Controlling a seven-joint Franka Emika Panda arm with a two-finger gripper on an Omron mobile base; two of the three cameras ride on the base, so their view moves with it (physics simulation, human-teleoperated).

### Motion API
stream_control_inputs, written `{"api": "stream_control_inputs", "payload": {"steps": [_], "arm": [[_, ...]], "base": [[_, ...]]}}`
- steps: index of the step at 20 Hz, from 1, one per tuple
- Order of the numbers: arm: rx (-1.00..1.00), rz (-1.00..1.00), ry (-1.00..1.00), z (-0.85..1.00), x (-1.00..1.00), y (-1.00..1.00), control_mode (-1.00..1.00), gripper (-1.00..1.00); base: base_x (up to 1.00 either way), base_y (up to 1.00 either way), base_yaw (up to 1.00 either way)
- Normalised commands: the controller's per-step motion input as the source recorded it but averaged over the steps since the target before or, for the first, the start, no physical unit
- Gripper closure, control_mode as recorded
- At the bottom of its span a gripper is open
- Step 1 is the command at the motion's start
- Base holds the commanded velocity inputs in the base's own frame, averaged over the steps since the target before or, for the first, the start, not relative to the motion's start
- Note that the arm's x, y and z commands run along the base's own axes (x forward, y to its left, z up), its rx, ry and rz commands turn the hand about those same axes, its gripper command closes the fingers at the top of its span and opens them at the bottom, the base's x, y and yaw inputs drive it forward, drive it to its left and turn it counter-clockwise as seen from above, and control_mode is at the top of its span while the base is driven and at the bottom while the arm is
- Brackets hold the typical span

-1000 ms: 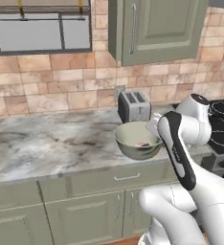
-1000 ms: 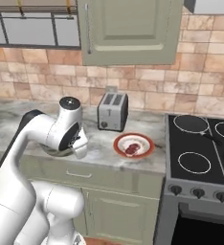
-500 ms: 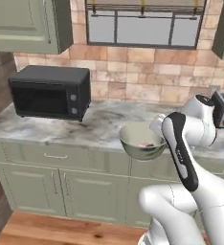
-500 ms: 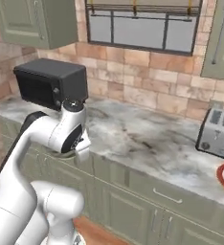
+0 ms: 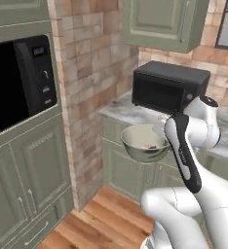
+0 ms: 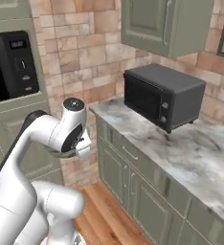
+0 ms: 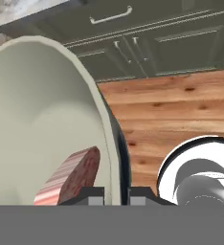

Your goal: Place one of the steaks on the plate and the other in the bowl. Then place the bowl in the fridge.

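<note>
With the end effector [image 7: 115, 194] pinched on the rim of the deep pale grey-green ceramic bowl [image 5: 144, 142] holding a red-pink steak [image 7: 73, 177], the carry toward the fridge is under way; next it needs a level approach.

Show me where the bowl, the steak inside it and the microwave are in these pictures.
bowl [image 5: 138, 146]: left base view, on its outer wall.
steak [image 7: 71, 179]: hand view, on its marbled top face.
microwave [image 6: 143, 98]: right base view, on its dark door.

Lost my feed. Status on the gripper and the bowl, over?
Gripper shut on the bowl's rim, bowl carried off the counter. One steak inside. Microwave behind, nothing blocking; fridge not in sight.
</note>
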Motion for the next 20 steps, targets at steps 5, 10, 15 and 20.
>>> {"api": "stream_control_inputs", "payload": {"steps": [5,10,15,20], "arm": [[0.00,0.00,0.00,0.00,0.00,0.00,1.00,1.00],[0.00,0.00,0.00,0.00,0.00,0.00,1.00,1.00],[0.00,0.00,0.00,0.00,0.00,0.00,1.00,1.00],[0.00,0.00,0.00,0.00,0.00,0.00,1.00,1.00]], "base": [[0.00,1.00,0.68],[-0.05,0.96,0.69],[-0.20,0.92,0.68],[-0.20,0.79,0.69]]}}
